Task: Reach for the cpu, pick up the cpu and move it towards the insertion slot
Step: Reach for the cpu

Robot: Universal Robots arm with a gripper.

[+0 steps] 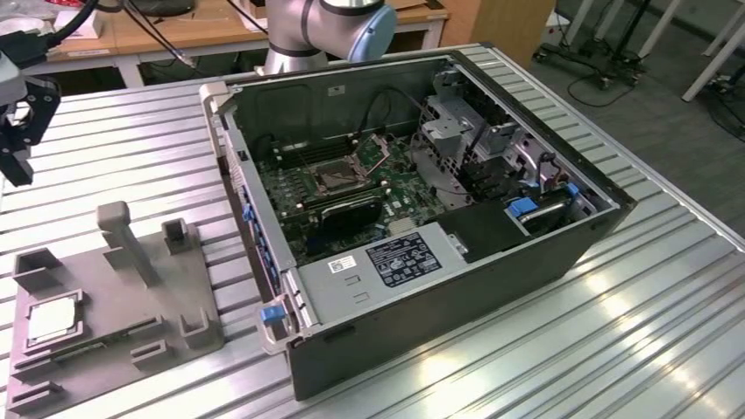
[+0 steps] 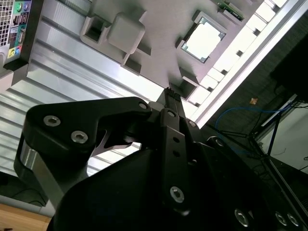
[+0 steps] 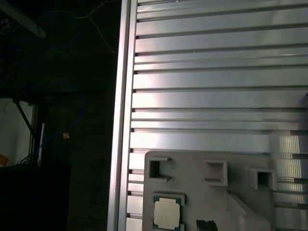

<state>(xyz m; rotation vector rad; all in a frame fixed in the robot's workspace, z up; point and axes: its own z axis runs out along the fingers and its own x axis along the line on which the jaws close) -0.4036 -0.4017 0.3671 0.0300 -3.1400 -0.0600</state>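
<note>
My gripper [image 1: 17, 166] hangs in the air over the slotted metal table [image 1: 652, 314], and it carries nothing. From these views I can tell that it is clenched.

The cpu [image 1: 52, 319] lies below me and off to one side, well apart from my tip, with its silvery face turned up. It sits in a shallow square pocket of the grey fixture plate [image 1: 117, 305]. I take it the pocket is there to keep the chip flat and in a known spot, so I can come down on it squarely. In the second wrist view the cpu [image 2: 204, 41] shows beyond my tip, clear of the plate's upright blocks.

The insertion slot [image 1: 331, 179] is much farther from me than the chip, past the near wall of the open computer case [image 1: 466, 262]. The case lies on its side with the panel off, which I judge is to leave the board facing up and the socket reachable from above.

The reach is at an early stage, and the chip is not yet touched
</note>
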